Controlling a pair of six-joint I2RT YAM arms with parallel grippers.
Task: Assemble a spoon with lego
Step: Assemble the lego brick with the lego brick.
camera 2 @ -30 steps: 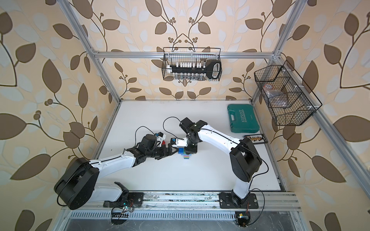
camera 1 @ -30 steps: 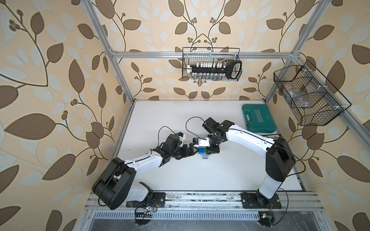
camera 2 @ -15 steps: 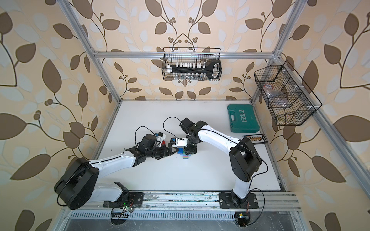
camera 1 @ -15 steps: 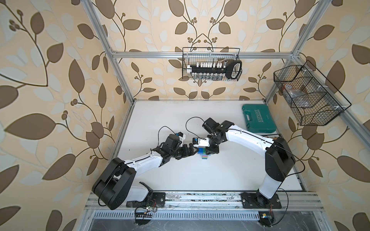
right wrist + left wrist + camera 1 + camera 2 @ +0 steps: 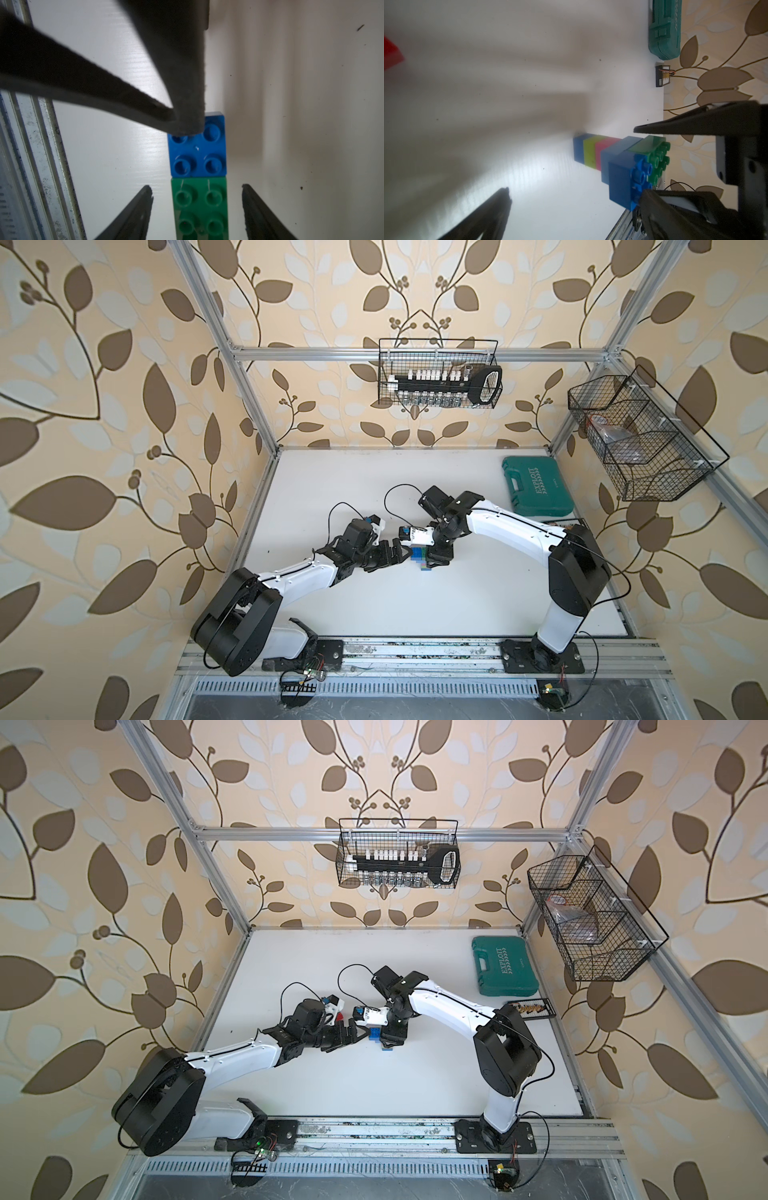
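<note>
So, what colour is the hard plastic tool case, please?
Teal-green plastic case, clearest in a top view.

Spoon (image 5: 420, 561) at table (image 5: 415, 605) centre, tool case (image 5: 536, 487) behind it at far right, basket (image 5: 386, 360) on back wall (image 5: 332, 302).

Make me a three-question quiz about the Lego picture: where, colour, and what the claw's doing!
1. Where is the teal case? A far right corner of the table; B its middle; C near left corner.
2. The lime brick lies between the blue end brick and: A orange brick; B pink brick; C white brick.
3. The right gripper is: A open astride the green brick; B shut on it; C shut, empty.
1 A, beside the far right walls. 2 B, it shows there. 3 A, gaps flank the brick.
</note>
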